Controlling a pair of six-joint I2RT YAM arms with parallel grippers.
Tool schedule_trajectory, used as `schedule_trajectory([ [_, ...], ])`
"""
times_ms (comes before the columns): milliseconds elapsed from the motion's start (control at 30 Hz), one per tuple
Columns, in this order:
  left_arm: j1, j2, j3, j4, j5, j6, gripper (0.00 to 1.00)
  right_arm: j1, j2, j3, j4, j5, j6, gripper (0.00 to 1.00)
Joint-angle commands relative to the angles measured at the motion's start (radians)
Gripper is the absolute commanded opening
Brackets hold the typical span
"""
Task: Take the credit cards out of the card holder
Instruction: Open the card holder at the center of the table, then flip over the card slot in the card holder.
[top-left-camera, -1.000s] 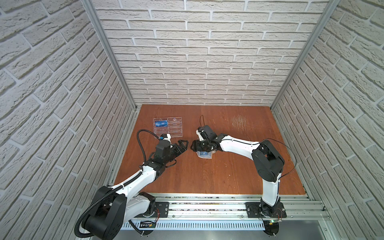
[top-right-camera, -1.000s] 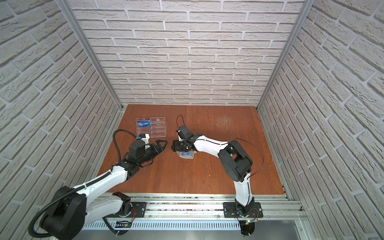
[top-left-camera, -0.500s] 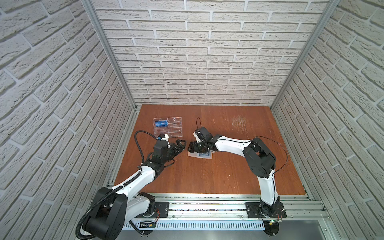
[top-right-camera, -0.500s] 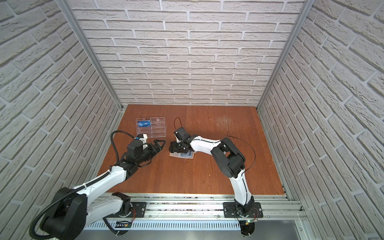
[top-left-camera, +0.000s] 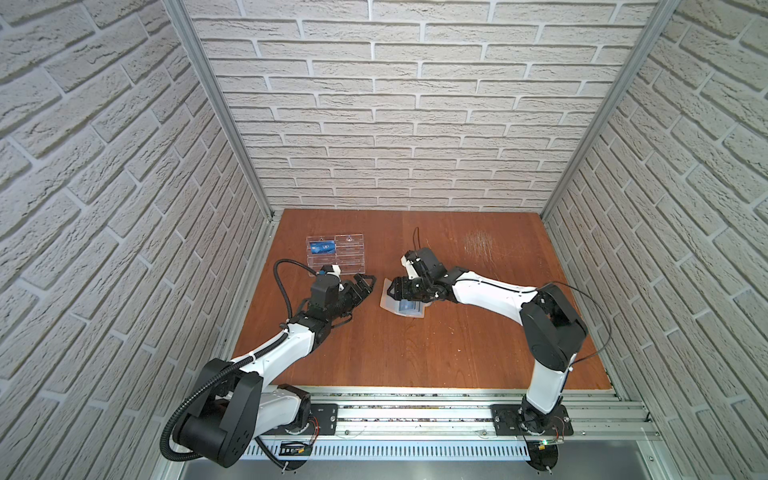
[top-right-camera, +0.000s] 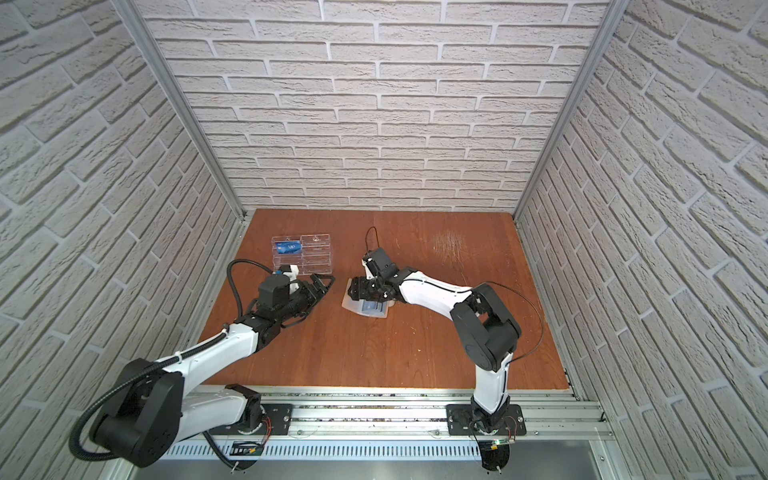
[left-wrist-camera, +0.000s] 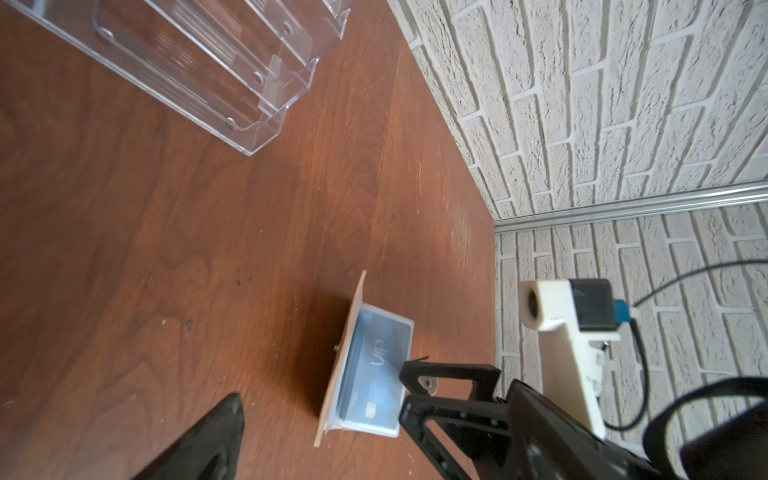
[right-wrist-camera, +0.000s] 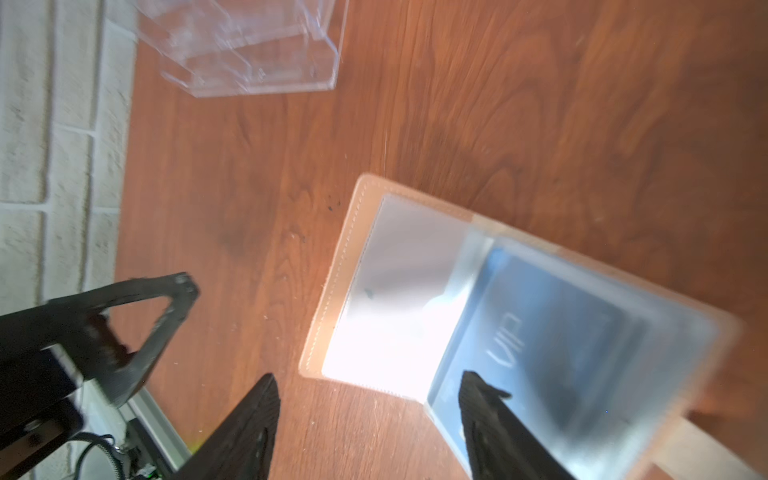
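At the far left of the tabletop (top-left-camera: 415, 353) stands a clear rack (top-left-camera: 345, 257). In both top views a racked card (top-left-camera: 324, 248) (top-right-camera: 291, 248), blue, sits in its far-left slot. Just in front of the rack, the left claw (top-left-camera: 368, 286) hovers low with its fingers spread wide and nothing between them, pointing toward the holder (top-left-camera: 387, 300) and a little apart from it.

The holder lies open near the middle of the tabletop. In the right wrist view its tan stitched cover (right-wrist-camera: 345, 249) frames a clear sleeve page that catches a bright glare. Beside that page a sleeved card (right-wrist-camera: 561, 324), blue with pale "VIP" lettering, is tucked inside the plastic.

The right claw (right-wrist-camera: 368, 376) is over the holder with its jaws apart and pinching nothing. One finger (right-wrist-camera: 486, 411) has its tip at the card's sleeve, and the other is above bare wood beside the cover. The left wrist view shows that fingertip (left-wrist-camera: 411, 368) meeting the sleeve's edge.
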Motion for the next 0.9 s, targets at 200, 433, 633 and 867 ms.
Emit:
schedule_trajectory([
  [200, -0.092, 0.159, 0.168, 0.130, 0.004, -0.046, 0.98, -0.060, -0.075, -0.113, 0.033, -0.002, -0.017, 0.65],
  [433, -0.129, 0.288, 0.243, 0.197, 0.012, -0.089, 0.98, -0.066, -0.072, -0.148, 0.064, -0.020, -0.014, 0.61],
  [633, -0.131, 0.391, 0.244, 0.268, 0.020, -0.128, 0.98, -0.064, -0.084, -0.160, 0.070, -0.016, -0.014, 0.58],
  [867, -0.121, 0.450, 0.191, 0.335, 0.014, -0.148, 0.98, -0.064, -0.075, -0.152, 0.076, -0.033, -0.014, 0.55],
])
